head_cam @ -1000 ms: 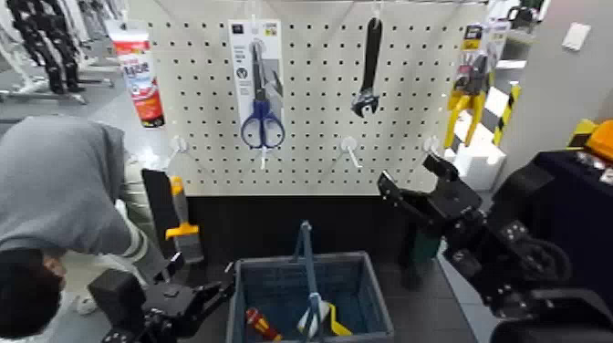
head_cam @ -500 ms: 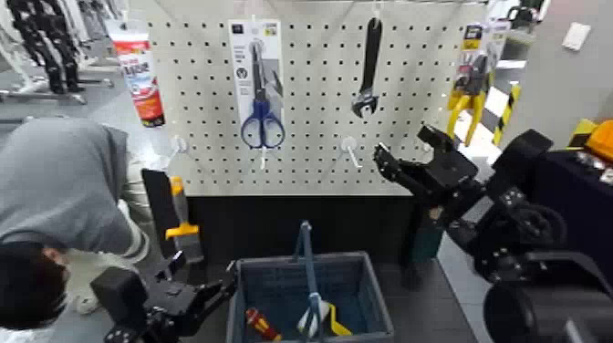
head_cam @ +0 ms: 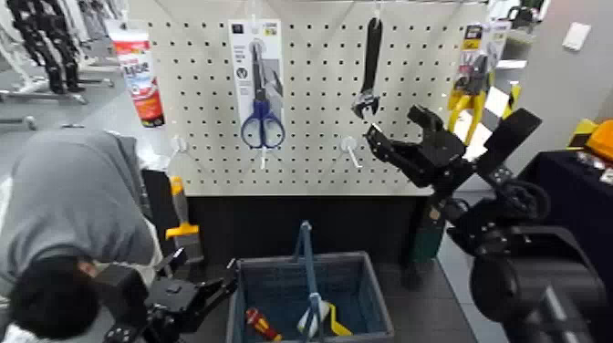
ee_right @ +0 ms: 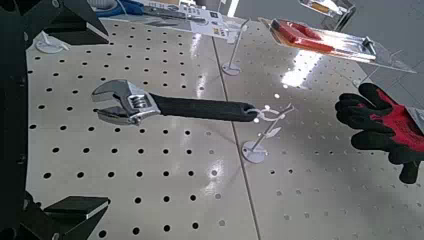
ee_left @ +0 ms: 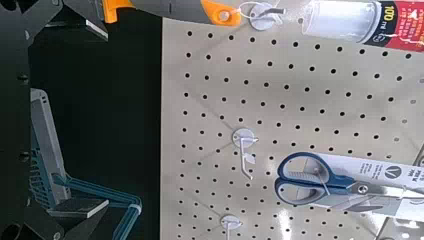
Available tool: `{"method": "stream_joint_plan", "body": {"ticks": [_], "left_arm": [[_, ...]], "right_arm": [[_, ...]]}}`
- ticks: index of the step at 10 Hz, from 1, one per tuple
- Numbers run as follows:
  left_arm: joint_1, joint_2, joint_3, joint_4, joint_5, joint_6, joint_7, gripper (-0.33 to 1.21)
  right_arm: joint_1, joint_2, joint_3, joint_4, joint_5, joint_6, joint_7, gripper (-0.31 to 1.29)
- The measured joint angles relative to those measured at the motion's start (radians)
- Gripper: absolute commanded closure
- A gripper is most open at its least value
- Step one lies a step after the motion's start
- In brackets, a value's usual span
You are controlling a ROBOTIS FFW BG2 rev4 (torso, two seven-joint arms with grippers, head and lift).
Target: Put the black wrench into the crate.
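Note:
The black wrench (head_cam: pixel 369 66) hangs head down from a hook on the white pegboard (head_cam: pixel 310 155), right of centre. In the right wrist view the wrench (ee_right: pixel 170 104) lies straight ahead on its hook, untouched. My right gripper (head_cam: pixel 394 129) is open and empty, raised in front of the board just below and right of the wrench head; its fingertips (ee_right: pixel 62 16) frame the right wrist view. The crate (head_cam: pixel 358 270) stands on the floor below the board, with a few tools inside, and shows in the left wrist view (ee_left: pixel 70 190). My left gripper (head_cam: pixel 202 290) is open and low beside the crate's left side.
A person in a grey top (head_cam: pixel 77 205) bends down at the left, close to my left arm. Blue-handled scissors (head_cam: pixel 263 119), yellow-handled pliers (head_cam: pixel 467 96) and a red-white tube (head_cam: pixel 139 68) hang on the board. Red-black gloves (ee_right: pixel 385 120) hang near the wrench. Empty white hooks (head_cam: pixel 348 146) stick out.
My right gripper has risen and moved left toward the wrench head. The person has bent lower and shifted toward my left arm. The left arm has stayed put.

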Motion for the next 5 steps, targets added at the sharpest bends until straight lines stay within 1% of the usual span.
{"method": "stream_joint_plan", "body": {"ticks": [5], "left_arm": [[-0.007, 0.002, -0.007, 0.004, 0.000, 0.000, 0.000, 0.13]], "right_arm": [[-0.119, 0.007, 0.029, 0.096, -0.041, -0.044, 0.026, 0.16]]}}
